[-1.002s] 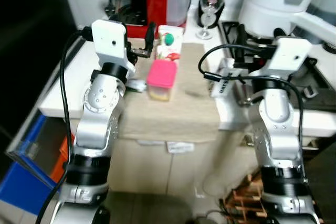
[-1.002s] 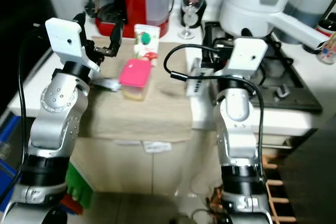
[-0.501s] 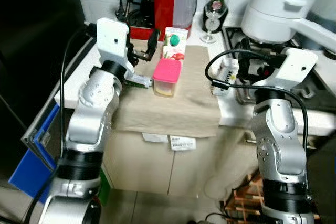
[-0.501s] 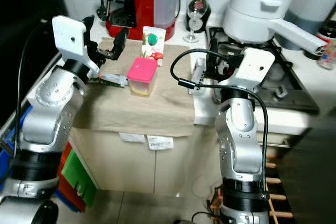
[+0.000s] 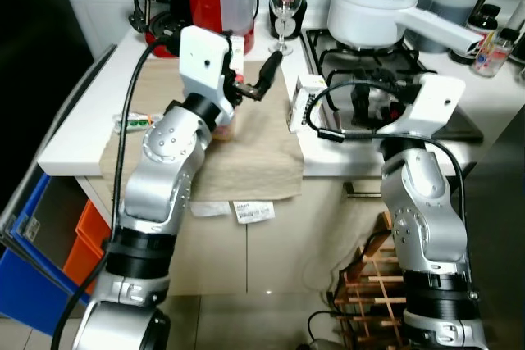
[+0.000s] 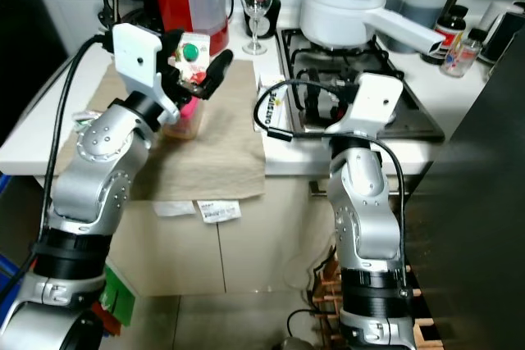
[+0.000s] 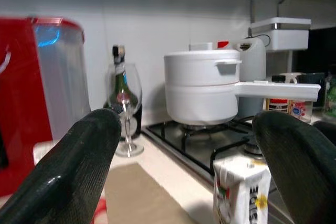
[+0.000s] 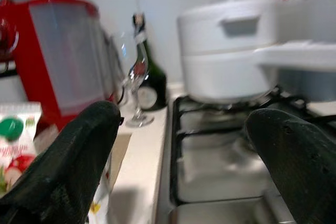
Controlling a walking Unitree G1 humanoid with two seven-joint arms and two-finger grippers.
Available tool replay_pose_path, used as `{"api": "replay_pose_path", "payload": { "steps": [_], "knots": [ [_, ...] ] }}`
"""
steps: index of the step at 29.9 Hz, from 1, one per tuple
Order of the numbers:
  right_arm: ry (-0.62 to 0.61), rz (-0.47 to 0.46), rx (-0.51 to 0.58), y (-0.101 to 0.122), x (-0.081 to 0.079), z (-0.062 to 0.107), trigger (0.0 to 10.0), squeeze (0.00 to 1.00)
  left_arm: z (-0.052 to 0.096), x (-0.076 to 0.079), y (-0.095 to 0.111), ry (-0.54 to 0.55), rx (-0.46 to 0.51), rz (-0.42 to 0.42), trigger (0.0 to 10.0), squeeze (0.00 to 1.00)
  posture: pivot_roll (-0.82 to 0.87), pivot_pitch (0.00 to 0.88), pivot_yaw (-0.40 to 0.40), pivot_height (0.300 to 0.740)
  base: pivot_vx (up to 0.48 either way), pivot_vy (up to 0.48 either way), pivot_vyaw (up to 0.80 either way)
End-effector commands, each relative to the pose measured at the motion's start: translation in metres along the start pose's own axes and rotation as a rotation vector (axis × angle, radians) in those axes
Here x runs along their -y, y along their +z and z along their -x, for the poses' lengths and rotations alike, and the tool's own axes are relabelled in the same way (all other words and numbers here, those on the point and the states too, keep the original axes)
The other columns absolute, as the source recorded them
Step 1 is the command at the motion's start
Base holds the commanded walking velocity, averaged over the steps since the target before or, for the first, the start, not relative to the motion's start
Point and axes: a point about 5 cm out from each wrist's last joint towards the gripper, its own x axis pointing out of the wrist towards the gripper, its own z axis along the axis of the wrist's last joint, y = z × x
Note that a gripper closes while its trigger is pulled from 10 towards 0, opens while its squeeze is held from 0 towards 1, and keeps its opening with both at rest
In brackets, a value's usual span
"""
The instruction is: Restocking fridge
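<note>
Bright even indoor light, head views sharp, right wrist view blurred, near fingertips defocused

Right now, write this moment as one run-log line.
left gripper: open, above cloth, beside juice carton | right gripper: open, over hob edge | small carton: untouched

Left claw (image 7: pixel 189 182) is hanging over the counter (image 7: pixel 157 166) with its two black fingers (image 7: pixel 68 177) spread wide, nothing between them. Beyond the fingers a small white carton (image 7: pixel 239 192) with printed text is standing upright near the stove grate (image 7: pixel 210 148). A white lidded pot (image 7: pixel 205 85) with a long handle is sitting on the stove. A wine glass (image 7: pixel 124 106) is standing in front of a dark bottle (image 7: pixel 119 77). A red machine with a clear tank (image 7: pixel 47 77) is showing at the side. A beige cloth (image 7: pixel 139 198) is lying on the counter.
</note>
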Motion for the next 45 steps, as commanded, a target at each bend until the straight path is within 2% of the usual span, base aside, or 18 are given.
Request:
{"api": "replay_pose_path", "payload": {
  "steps": [1, 5, 9, 17, 22, 27, 36, 45],
  "knots": [
    [0.039, 0.006, -0.015, -0.001, -0.01, -0.005, 10.0, 0.24, 0.006, 0.002, -0.002, -0.008, -0.011, 0.034, 10.0, 0.0, -0.03, 0.028, -0.019, 0.74, 0.0, 0.0, 0.0],
    [0.065, 0.023, -0.003, 0.001, -0.015, -0.006, 10.0, 0.24, 0.01, 0.009, -0.01, 0.02, -0.035, 0.066, 10.0, 0.0, -0.03, 0.03, -0.024, 0.74, 0.0, 0.0, 0.0],
    [0.082, 0.01, 0.013, 0.006, -0.021, -0.008, 10.0, 0.24, 0.013, -0.001, -0.006, 0.167, 0.01, 0.108, 10.0, 0.0, -0.03, 0.032, -0.03, 0.74, 0.0, 0.0, 0.0],
    [0.108, -0.027, 0.044, 0.017, -0.033, -0.013, 10.0, 0.24, 0.014, -0.003, -0.002, 0.169, 0.012, 0.103, 10.0, 0.0, -0.02, 0.032, -0.037, 0.74, 0.0, 0.0, 0.0],
    [0.084, -0.062, 0.003, 0.01, -0.033, -0.021, 10.0, 0.24, 0.014, 0.0, -0.005, 0.148, -0.02, 0.079, 10.0, 0.0, -0.01, 0.032, -0.042, 0.74, 0.0, 0.0, 0.0],
    [0.081, -0.061, -0.028, 0.004, -0.031, -0.024, 10.0, 0.24, 0.015, 0.003, -0.002, 0.136, 0.003, 0.091, 10.0, 0.0, 0.0, 0.038, -0.049, 0.74, 0.0, 0.0, 0.0],
    [0.034, -0.029, -0.06, -0.002, -0.025, -0.031, 10.0, 0.24, 0.017, 0.031, -0.002, -0.11, -0.004, 0.094, 10.0, 0.0, 0.02, 0.06, -0.053, 0.74, 0.0, 0.0, 0.0],
    [0.037, -0.071, -0.104, -0.009, -0.029, -0.034, 10.0, 0.24, 0.019, 0.035, 0.0, -0.132, -0.006, 0.102, 10.0, 0.0, 0.02, 0.069, -0.054, 0.74, 0.0, 0.0, 0.0]
  ]
}}
